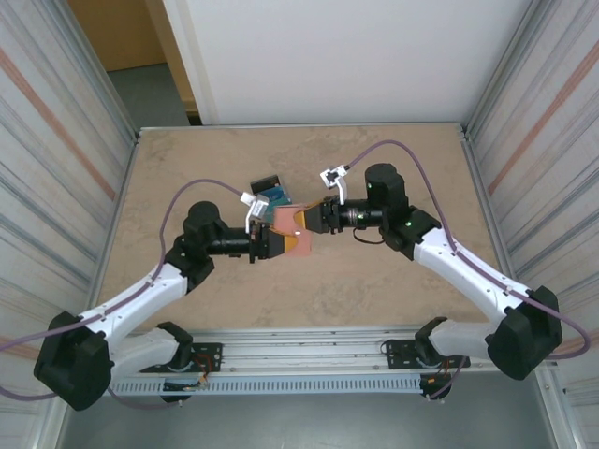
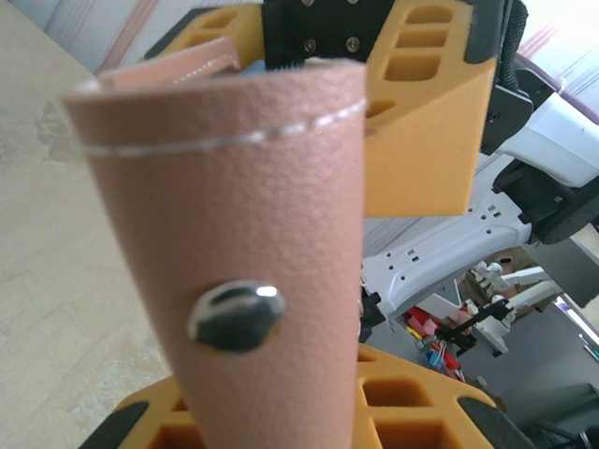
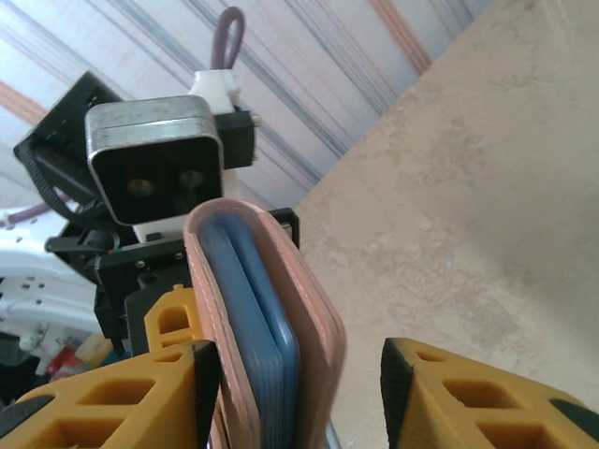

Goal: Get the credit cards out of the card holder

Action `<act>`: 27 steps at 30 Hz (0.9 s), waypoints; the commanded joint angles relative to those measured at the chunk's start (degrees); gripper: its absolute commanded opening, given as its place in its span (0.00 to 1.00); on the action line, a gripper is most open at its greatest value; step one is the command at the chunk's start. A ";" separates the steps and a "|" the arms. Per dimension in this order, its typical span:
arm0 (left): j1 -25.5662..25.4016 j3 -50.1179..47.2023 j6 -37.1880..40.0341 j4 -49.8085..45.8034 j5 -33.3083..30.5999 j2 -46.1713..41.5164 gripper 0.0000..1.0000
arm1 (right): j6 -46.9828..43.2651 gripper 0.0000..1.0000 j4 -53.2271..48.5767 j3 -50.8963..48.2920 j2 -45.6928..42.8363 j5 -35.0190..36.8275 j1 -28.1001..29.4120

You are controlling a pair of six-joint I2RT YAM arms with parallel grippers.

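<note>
The left tool [image 1: 277,244] was pinching the card holder [image 1: 292,231] by one end. It held the card holder over the middle of the bench [image 1: 393,309], between the two arms. The card holder was pink and folded shut. From the left wrist, its pink skin stood up tall out of the orange fingers [image 2: 412,416] at the bottom. A shiny silver snap [image 2: 236,315] sat on that skin, and a thin line of white stitching [image 2: 225,140] ran across near the top.

The right tool [image 1: 316,217] came in from the other side and met the free end of the card holder. Its jaws were spread apart with that end in between them. From the right wrist, one orange finger [image 3: 178,374] touched the pink side. The other finger [image 3: 487,398] stood off from it, with a gap of bare bench showing between them. So the right tool was not squeezing the card holder.

Blue layers [image 3: 267,318] showed inside the fold. I could not tell if they were cards or just the lining.

Just behind the two tools, some credit cards [image 1: 274,195], blue and teal, lay on the bench in a little fanned pile with a black piece [image 1: 265,182]. They were near the card holder but not touching it.
</note>
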 commanded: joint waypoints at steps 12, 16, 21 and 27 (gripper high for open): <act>-0.29 -4.51 2.13 0.28 -0.33 -5.38 0.40 | 8.25 0.00 6.57 -0.08 -0.51 -0.48 -3.83; 0.79 -6.43 1.10 1.71 -0.97 -7.82 0.40 | 10.98 0.00 10.45 -0.81 -0.04 -2.59 -4.11; 1.83 -6.71 0.66 2.49 -2.14 -9.46 0.41 | 12.86 0.00 13.83 -0.92 1.25 -4.98 -3.85; 4.27 -7.66 -3.30 7.30 -2.03 -9.07 0.55 | 12.92 0.00 14.47 -0.81 2.56 -6.76 -3.15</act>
